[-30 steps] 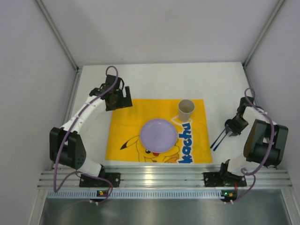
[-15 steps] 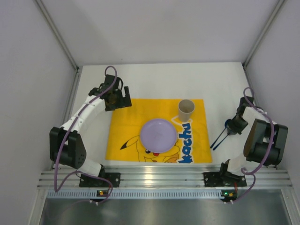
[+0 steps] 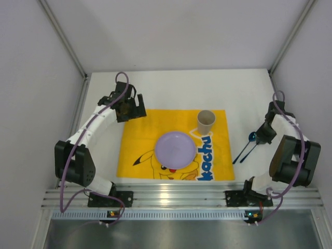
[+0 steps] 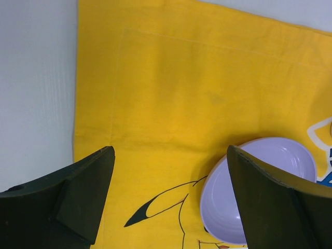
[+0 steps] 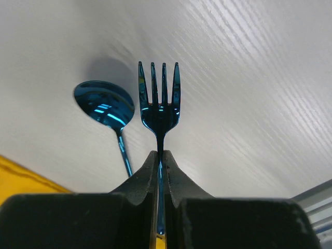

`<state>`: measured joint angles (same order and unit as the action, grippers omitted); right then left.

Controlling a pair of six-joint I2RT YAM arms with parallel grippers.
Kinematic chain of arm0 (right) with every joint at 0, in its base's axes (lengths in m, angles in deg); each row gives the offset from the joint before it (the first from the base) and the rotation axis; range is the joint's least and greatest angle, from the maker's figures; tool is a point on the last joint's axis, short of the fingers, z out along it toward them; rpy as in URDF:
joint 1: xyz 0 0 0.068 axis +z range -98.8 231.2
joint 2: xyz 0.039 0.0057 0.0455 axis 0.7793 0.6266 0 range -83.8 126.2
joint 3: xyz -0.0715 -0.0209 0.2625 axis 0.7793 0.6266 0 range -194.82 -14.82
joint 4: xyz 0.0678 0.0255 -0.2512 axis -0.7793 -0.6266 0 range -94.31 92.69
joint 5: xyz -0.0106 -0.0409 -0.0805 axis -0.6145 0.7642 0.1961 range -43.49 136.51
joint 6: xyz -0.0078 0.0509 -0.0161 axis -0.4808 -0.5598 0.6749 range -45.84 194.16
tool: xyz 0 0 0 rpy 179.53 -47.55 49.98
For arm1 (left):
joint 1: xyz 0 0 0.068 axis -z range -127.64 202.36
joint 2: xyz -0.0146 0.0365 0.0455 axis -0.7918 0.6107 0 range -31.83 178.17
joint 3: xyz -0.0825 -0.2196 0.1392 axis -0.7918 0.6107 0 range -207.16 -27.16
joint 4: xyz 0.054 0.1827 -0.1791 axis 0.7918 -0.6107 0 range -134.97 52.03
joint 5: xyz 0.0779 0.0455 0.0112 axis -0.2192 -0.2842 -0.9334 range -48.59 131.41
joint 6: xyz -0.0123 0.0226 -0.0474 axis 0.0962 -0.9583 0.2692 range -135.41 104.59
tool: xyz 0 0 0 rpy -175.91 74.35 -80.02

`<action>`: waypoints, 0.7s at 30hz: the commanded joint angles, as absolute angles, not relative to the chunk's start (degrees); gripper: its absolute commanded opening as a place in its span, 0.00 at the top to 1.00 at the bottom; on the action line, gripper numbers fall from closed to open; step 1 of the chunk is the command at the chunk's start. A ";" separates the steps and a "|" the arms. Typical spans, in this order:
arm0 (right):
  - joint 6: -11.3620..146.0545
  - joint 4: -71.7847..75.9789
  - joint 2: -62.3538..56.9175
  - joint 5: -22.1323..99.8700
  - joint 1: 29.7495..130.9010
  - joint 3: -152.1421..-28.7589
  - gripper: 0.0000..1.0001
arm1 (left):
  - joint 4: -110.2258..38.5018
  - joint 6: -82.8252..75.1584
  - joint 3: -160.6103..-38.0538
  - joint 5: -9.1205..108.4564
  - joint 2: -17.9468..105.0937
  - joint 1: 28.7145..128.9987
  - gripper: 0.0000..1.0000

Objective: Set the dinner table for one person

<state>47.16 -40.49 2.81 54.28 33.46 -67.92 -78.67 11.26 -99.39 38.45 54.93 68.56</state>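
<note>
The white dinner table [image 3: 171,88] bears a yellow cartoon mat [image 3: 140,135] with a lilac plate [image 3: 176,150] in its middle and a tan cup [image 3: 206,122] at its far right corner. My right gripper [image 3: 264,134] is right of the mat, shut on the handle of a blue fork [image 5: 160,104], tines pointing away, low over the table [image 5: 249,78]. A blue spoon [image 5: 104,104] lies just left of the fork; it also shows in the top view [image 3: 245,149]. My left gripper [image 3: 129,109] is open and empty over the mat's far left corner [image 4: 181,93], with the plate [image 4: 259,181] by its right finger.
A ribbed aluminium rail [image 3: 181,197] runs along the near edge, with both arm bases on it. Grey walls close in the table on the left, right and far sides. The right arm's elbow [image 3: 290,161] stands near the right wall.
My right gripper has moved a little to the right and away with the fork, uncovering the spoon's bowl. The left arm has not moved.
</note>
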 commanded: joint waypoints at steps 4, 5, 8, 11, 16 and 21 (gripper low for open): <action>46.74 -50.12 -7.42 56.35 39.66 -80.81 1.00 | -77.60 12.97 -103.36 41.05 55.35 68.62 0.05; 46.56 -51.52 -8.03 56.44 40.82 -82.04 1.00 | -77.52 12.98 -103.71 41.06 55.44 68.70 0.05; 46.04 -53.02 -9.97 55.22 43.81 -87.31 1.00 | -78.83 12.98 -105.99 41.14 55.88 68.70 0.05; 44.81 -53.65 -11.02 51.71 48.90 -93.90 1.00 | -80.06 12.89 -107.49 40.79 55.62 68.70 0.05; 40.25 -45.41 -9.36 36.25 61.89 -100.42 1.00 | -81.38 14.82 -107.67 38.25 53.69 68.70 0.04; 35.67 -33.44 -2.70 30.53 73.77 -104.45 1.00 | -82.96 17.89 -107.76 34.65 48.96 68.62 0.02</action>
<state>39.70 -42.30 -6.81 37.91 68.76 -100.55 -81.67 15.24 -105.84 38.16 54.51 68.56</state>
